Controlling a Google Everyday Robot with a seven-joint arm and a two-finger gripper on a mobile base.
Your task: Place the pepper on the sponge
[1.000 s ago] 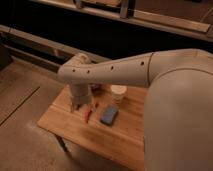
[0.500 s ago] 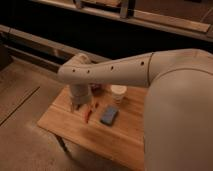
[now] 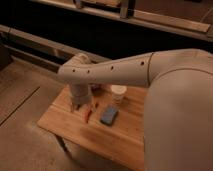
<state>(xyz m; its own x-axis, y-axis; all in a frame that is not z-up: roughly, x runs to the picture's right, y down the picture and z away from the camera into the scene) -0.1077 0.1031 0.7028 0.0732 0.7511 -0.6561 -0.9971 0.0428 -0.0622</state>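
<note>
You're in a plain indoor workspace, kind unclear, small wooden table [image 3: 125,145] on grey floor [image 3: 20,142], dark wall with pale rails [image 3: 42,44] behind, gripper [image 3: 80,106] low over the table's left end

Your arm [image 3: 131,70] reaches from the right of the view across to the left, pale and thick, then bends sharply at the elbow [image 3: 74,70]. From there your wrist [image 3: 80,91] drops straight down. The gripper [image 3: 79,105] hangs at its end, pointing downward, left of centre.
</note>
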